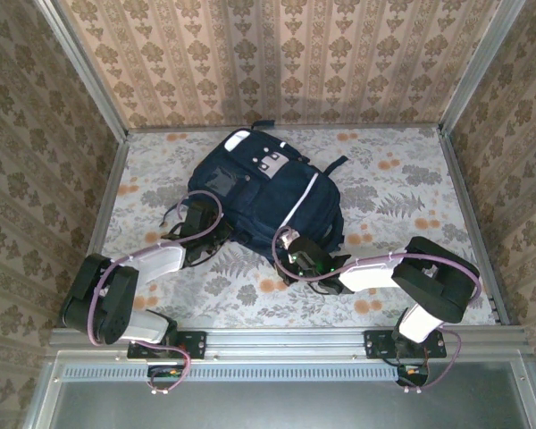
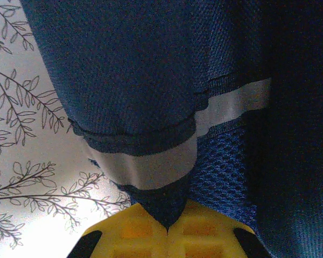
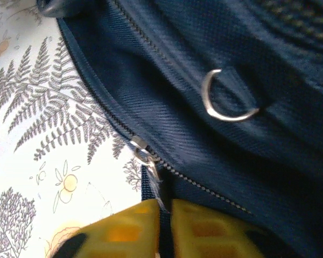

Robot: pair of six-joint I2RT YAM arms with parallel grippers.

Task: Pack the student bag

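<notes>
- Navy fabric marks the student bag (image 1: 259,188), which lies front-up on the flower-printed table cover (image 1: 402,192). It sits in the middle of the table and toward the far side, with its top end pointing at the back wall (image 1: 277,54).
- From above, we see the left gripper (image 1: 199,219) at the bag's near-left edge, among the black straps (image 1: 174,214).
- In the left wrist view, its yellow fingers (image 2: 134,231) are pressed together with no gap between them. A pointed fold of the bag's navy cloth is pinched at the seam where they meet.
- A white reflective stripe (image 2: 151,166) crosses that fold just above the pads, and a second band of it runs off to the right.
- We find the right gripper (image 1: 297,252) at the bag's near-right corner in the top view, well apart from the left one.
- In the right wrist view, the yellow pads are nearly closed, leaving only a thin slit. The zip pull (image 3: 145,158) sits just above them, and its tab runs down into that slit, so we read it as gripped, though this part is blurred.
- Zip teeth (image 3: 204,188) run on diagonally to the lower right of the pull.
- A metal D-ring (image 3: 226,102) lies on the cloth up and to the right of the pull.
</notes>
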